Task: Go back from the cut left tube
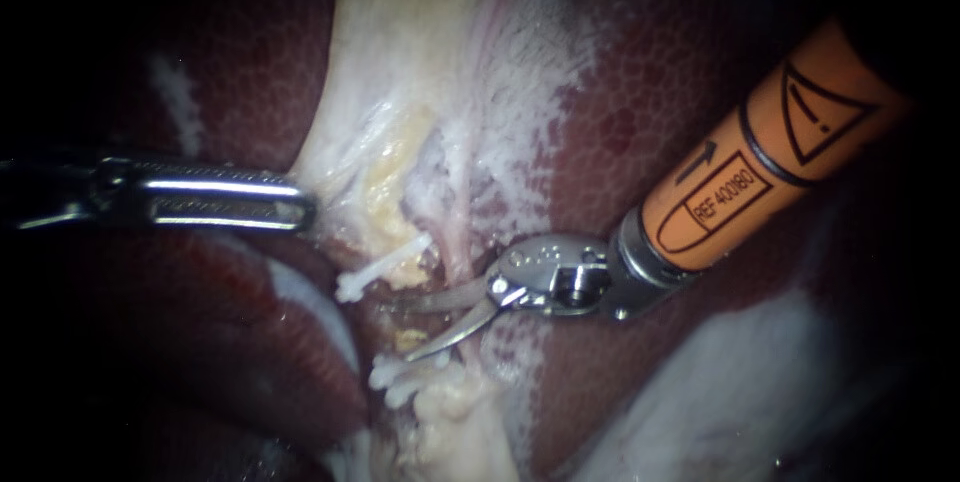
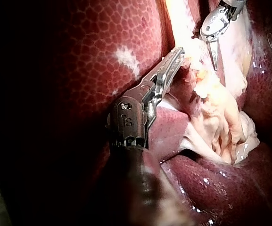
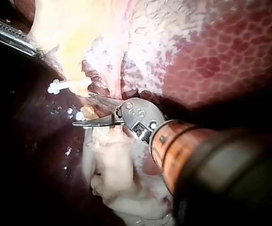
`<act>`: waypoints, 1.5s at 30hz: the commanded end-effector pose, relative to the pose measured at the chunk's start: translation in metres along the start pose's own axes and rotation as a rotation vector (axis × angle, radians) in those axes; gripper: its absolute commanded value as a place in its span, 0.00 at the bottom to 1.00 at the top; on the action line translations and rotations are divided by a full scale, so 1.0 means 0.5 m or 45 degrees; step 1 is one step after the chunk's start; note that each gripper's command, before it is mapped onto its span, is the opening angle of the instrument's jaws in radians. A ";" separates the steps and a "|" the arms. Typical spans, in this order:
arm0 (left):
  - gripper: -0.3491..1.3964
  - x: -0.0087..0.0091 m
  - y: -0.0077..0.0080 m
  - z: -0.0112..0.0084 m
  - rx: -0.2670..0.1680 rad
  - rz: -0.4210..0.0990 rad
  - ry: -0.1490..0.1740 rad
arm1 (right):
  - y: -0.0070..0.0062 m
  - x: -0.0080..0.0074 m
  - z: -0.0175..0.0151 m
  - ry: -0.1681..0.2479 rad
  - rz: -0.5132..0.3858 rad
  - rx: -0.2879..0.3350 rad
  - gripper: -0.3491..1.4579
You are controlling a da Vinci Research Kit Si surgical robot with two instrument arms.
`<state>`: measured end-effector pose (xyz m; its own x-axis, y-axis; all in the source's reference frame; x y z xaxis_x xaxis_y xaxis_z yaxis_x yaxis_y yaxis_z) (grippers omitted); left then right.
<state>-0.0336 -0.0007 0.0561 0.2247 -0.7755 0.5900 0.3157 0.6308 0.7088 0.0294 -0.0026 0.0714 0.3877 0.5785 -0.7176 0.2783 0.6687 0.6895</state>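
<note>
- My right instrument (image 1: 415, 325) comes in from the upper right on an orange shaft. Its end effector is released: the two thin curved blades stand apart and hold nothing.
- The blades point into the gap where the cut left tube (image 1: 409, 339) lies. A small yellowish stub of the tube sits between them, near the lower blade. I cannot tell whether either blade touches it.
- Just beside the upper blade, a white clip (image 1: 385, 267) sticks out sideways from the upper end of the tube.
- Just below the lower blade, more white clips (image 1: 400, 374) sit bunched on the other end, at the top of a lump of pale fatty tissue.
- In the right wrist view, the same open blades (image 3: 84, 112) lie between the single clip (image 3: 62, 86) ahead and the fatty lump under the wrist.
- Farther off, my left instrument (image 1: 300, 210) reaches in flat from the left. Its end effector is clenched on the edge of the pale tissue (image 1: 400, 92), which fans out taut from its tip.
- The left wrist view shows those jaws (image 2: 179, 52) lying together, with their tip at the tissue edge.
- Beyond and around everything lies the dark red, mottled liver (image 1: 640, 112).
</note>
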 end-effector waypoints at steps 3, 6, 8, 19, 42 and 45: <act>0.00 0.0000 0.0000 0.0000 0.000 0.000 0.000 | -0.0005 0.0006 -0.0024 0.004 -0.002 -0.008 0.44; 0.00 0.0000 0.0000 -0.0001 0.000 0.000 0.000 | -0.0011 0.0014 -0.0055 0.009 -0.018 -0.020 0.44; 0.00 0.0000 0.0000 -0.0001 0.001 0.000 0.000 | -0.0015 0.0018 -0.0080 0.011 -0.029 -0.027 0.43; 0.00 0.0001 0.0003 -0.0002 0.002 0.001 0.000 | -0.0029 0.0048 -0.0218 0.026 -0.097 -0.100 0.43; 0.00 0.0006 0.0010 0.0006 0.000 0.002 0.000 | -0.0095 0.0117 -0.0357 0.005 -0.367 -0.239 0.64; 0.00 0.0006 0.0010 0.0008 -0.001 0.002 0.000 | -0.0097 0.0120 -0.0358 0.002 -0.388 -0.240 0.63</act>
<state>-0.0338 -0.0006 0.0568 0.2248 -0.7739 0.5920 0.3146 0.6327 0.7077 0.0147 0.0060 0.0618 0.3092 0.3397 -0.8883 0.2132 0.8855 0.4128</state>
